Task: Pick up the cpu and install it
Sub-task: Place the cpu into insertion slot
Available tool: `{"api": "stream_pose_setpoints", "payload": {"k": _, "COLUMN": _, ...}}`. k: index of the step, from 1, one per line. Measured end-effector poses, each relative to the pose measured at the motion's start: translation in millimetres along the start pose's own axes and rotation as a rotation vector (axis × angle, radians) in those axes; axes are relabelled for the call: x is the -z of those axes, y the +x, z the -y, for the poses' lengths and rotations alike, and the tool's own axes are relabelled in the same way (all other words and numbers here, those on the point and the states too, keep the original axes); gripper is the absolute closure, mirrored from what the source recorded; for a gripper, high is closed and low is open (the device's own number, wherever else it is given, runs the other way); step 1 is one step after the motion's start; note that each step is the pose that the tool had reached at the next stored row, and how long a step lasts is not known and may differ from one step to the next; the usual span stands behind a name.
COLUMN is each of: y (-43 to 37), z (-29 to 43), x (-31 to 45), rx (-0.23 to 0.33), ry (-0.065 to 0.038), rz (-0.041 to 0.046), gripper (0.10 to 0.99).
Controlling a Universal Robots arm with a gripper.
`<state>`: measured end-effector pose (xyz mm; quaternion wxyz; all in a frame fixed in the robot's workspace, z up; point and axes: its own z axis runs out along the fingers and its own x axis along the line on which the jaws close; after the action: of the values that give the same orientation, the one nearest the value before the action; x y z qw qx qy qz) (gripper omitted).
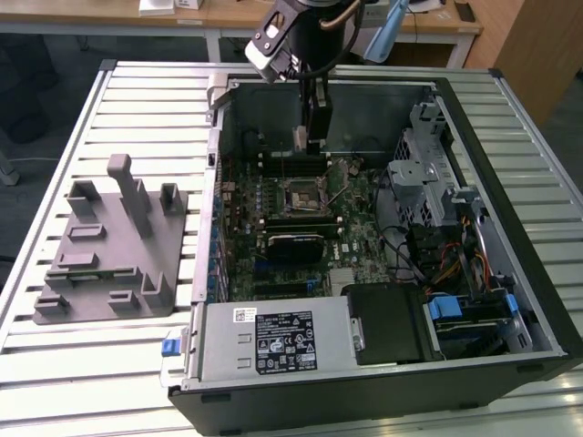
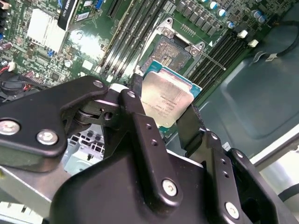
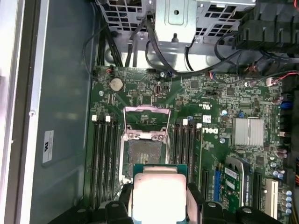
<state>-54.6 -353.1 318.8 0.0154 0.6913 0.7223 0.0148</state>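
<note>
My gripper (image 1: 301, 143) is shut on the cpu (image 1: 299, 138), a flat square chip with a pale silver top, held by its two opposite edges. In the exterior view it hangs inside the open computer case, above the motherboard and a little behind the black socket (image 1: 298, 198). In both wrist views the cpu (image 2: 167, 99) (image 3: 159, 193) sits between the black fingers (image 2: 192, 125) (image 3: 125, 195). The socket (image 3: 142, 156) (image 2: 171, 48) lies just beyond the chip, with its metal load frame (image 3: 146, 122) swung up and open.
The grey holder tray (image 1: 114, 241) with upright pegs stands on the slatted table at the exterior view's left. Memory slots (image 3: 102, 158) flank the socket. A power supply (image 1: 273, 339), drive cage (image 1: 428, 173) and cables (image 1: 455, 264) crowd the case's other sides.
</note>
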Motion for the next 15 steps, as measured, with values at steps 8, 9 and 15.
{"api": "stream_pose_setpoints", "payload": {"k": 8, "y": 0.8, "z": 0.5, "x": -13.3, "rx": 0.002, "ry": 0.0, "rz": 0.0, "gripper": 0.545}}
{"api": "stream_pose_setpoints", "payload": {"k": 9, "y": 1.2, "z": 0.5, "x": -14.4, "rx": 0.003, "ry": 0.0, "rz": 0.0, "gripper": 0.545}}
{"api": "stream_pose_setpoints", "payload": {"k": 15, "y": 4.4, "z": -0.2, "x": -23.1, "rx": 0.02, "ry": 0.0, "rz": -0.001, "gripper": 0.545}}
